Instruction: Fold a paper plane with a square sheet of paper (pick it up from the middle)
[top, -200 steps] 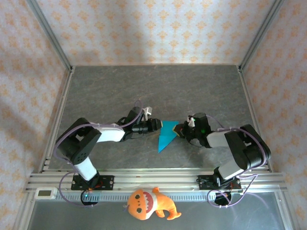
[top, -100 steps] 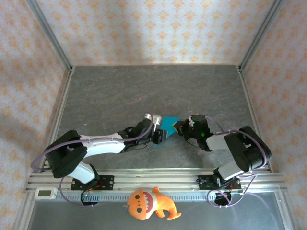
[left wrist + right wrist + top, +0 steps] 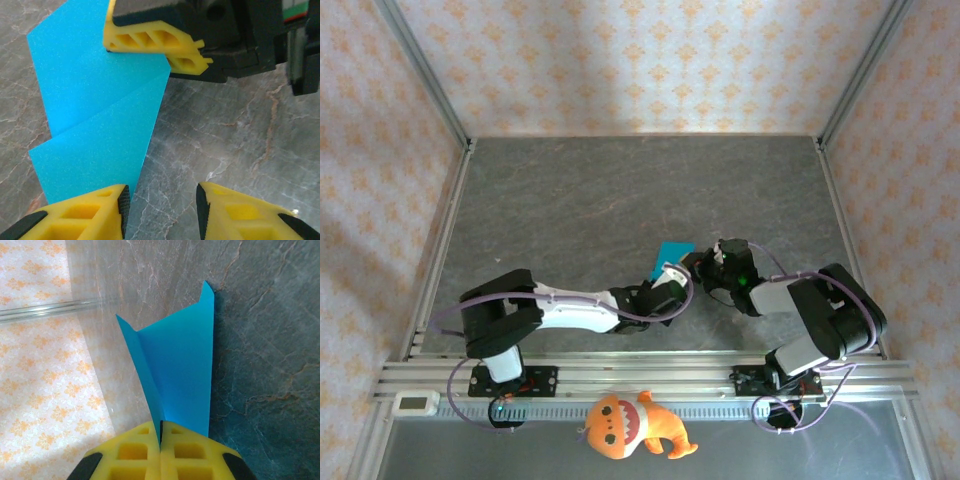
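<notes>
The cyan-blue sheet of paper (image 3: 671,256) is folded into a creased, pointed shape near the table's middle. My right gripper (image 3: 161,436) is shut on one end of it, and the paper fans out ahead of the fingers (image 3: 145,450) with a raised flap on the left. From the left wrist view the paper (image 3: 95,125) lies over the grey table, with the right gripper's yellow fingers (image 3: 150,35) at its far end. My left gripper (image 3: 162,210) stands open at the paper's near edge; its left finger (image 3: 85,215) overlaps the paper and nothing is between the pads. In the top view the left gripper (image 3: 665,285) sits just in front of the paper, and the right gripper (image 3: 694,265) is beside it.
An orange plush toy (image 3: 630,425) lies on the front rail between the arm bases. A small white device (image 3: 417,403) sits at the front left corner. Aluminium frame posts (image 3: 420,70) and patterned walls close in the grey table (image 3: 620,190).
My left arm has swung from the paper's left side round to its near side, low over the table, with its jaws a little wider. The right gripper keeps its grip on the paper.
</notes>
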